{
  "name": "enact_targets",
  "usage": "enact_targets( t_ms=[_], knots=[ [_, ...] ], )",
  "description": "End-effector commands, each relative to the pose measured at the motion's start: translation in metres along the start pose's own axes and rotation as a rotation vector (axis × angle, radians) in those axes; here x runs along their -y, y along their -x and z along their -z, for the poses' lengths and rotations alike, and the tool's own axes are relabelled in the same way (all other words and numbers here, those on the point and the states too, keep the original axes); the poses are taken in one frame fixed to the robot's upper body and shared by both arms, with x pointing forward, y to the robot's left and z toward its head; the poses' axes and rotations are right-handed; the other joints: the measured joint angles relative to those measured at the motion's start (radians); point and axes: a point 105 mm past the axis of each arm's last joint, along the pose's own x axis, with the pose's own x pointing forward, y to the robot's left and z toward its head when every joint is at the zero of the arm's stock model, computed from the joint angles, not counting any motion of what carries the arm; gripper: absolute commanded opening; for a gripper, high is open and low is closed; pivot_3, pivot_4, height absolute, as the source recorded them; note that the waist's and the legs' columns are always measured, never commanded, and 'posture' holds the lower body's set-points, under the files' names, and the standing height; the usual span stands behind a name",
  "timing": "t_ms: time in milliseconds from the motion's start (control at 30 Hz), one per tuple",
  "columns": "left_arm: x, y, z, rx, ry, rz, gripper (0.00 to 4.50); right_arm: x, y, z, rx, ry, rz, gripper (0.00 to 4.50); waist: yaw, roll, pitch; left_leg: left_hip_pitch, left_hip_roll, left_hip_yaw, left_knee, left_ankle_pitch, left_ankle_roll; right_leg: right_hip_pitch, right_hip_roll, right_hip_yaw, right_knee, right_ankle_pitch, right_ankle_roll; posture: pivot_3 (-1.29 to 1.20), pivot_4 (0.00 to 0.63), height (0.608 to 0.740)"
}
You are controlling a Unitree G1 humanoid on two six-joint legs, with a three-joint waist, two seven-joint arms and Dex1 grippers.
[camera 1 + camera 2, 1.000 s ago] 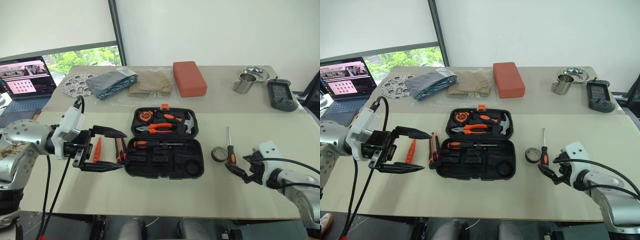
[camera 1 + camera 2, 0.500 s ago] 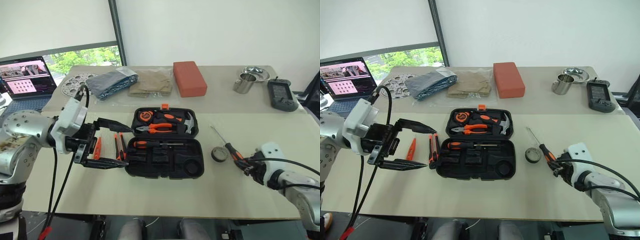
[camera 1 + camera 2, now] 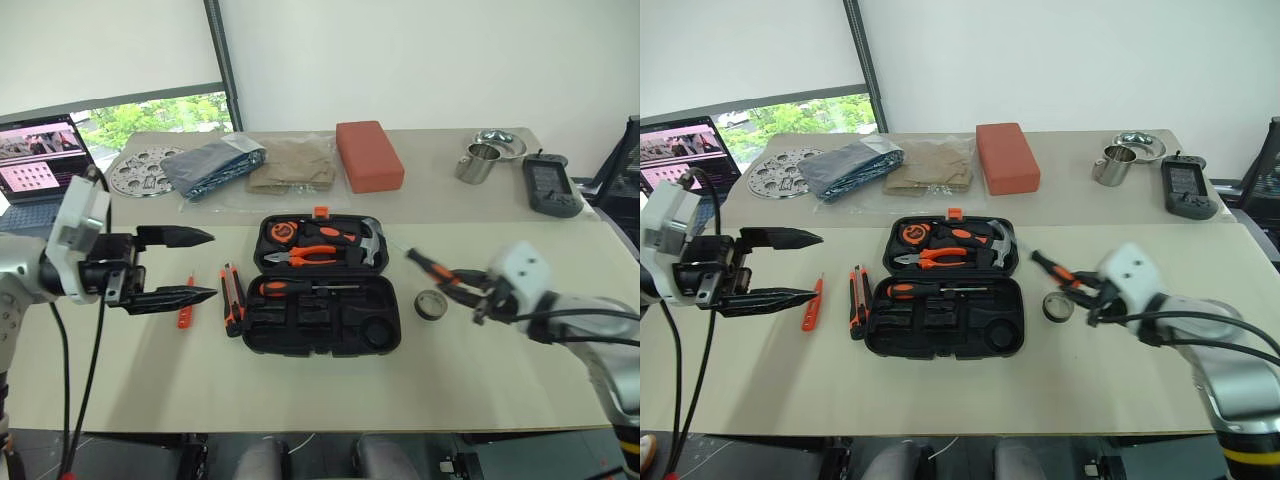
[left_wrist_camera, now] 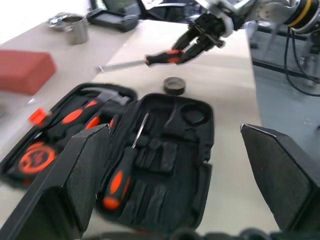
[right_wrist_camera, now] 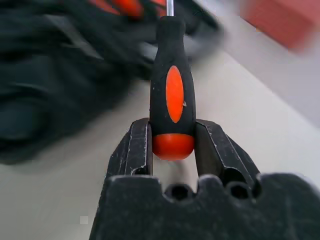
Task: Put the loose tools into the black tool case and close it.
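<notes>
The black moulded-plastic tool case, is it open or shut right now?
Open: the black moulded-plastic tool case lies flat with its lid back, tools and recesses showing.

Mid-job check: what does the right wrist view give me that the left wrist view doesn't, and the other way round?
Right wrist view alone: a close-up of the right gripper's fingers clamped on the butt of the screwdriver. Left wrist view alone: the black tape roll on the table, a second screwdriver seated in the black tool case. Both: the held screwdriver, lifted off the table.
</notes>
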Motion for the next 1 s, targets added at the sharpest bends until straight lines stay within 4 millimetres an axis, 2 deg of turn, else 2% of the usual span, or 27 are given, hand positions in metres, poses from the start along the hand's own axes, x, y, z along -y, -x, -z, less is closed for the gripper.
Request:
enact_targets(
  t_ms=[33,200,467,767,967,1000],
  knots=[
    [-0.002,0.019,-0.008,-0.02,-0.058,-0.063,4.5,0.0,-0.02,-0.01,0.03,0.124,-0.11,0.87,0.001,0.0,0.0,0.0,0.0,0.0,0.0,0.0,0.0,0.0,-0.001,0.0,0.0,0.001,-0.002,0.0,0.15,0.74],
    [0.008,0.032,-0.008,-0.012,-0.049,-0.113,4.5,-0.004,-0.042,-0.004,0.002,0.282,-0.306,0.87,0.011,0.0,0.001,-0.001,-0.001,0.001,0.0,0.0,0.0,-0.001,-0.003,-0.001,0.0,0.001,-0.002,0.0,0.15,0.74],
    [0.024,0.037,-0.001,-0.014,-0.024,-0.159,4.5,-0.006,-0.052,0.007,-0.016,0.38,-0.474,0.87,0.02,0.001,0.001,0.002,0.0,0.001,-0.004,0.0,0.0,-0.001,-0.004,-0.002,0.001,0.0,-0.005,0.0,0.15,0.74],
    [0.028,0.039,0.002,-0.021,-0.014,-0.166,4.5,0.001,-0.073,0.0,-0.013,0.364,-0.462,0.87,0.016,0.001,0.001,0.003,0.0,0.001,-0.004,0.0,-0.001,0.0,-0.005,-0.002,0.003,0.0,-0.006,0.0,0.15,0.74],
    [0.027,0.038,0.004,-0.024,-0.014,-0.155,4.5,-0.002,-0.072,0.004,-0.023,0.34,-0.472,0.87,0.013,0.001,0.0,0.003,0.0,0.001,-0.006,0.0,-0.001,-0.001,-0.006,-0.002,0.003,0.0,-0.007,0.0,0.15,0.74],
    [0.026,0.037,0.004,-0.025,-0.014,-0.154,4.5,-0.002,-0.071,0.005,-0.03,0.332,-0.477,1.37,0.013,0.001,0.0,0.003,0.0,0.001,-0.006,0.0,-0.001,-0.001,-0.006,-0.002,0.003,0.0,-0.007,0.0,0.15,0.74]
  ],
)
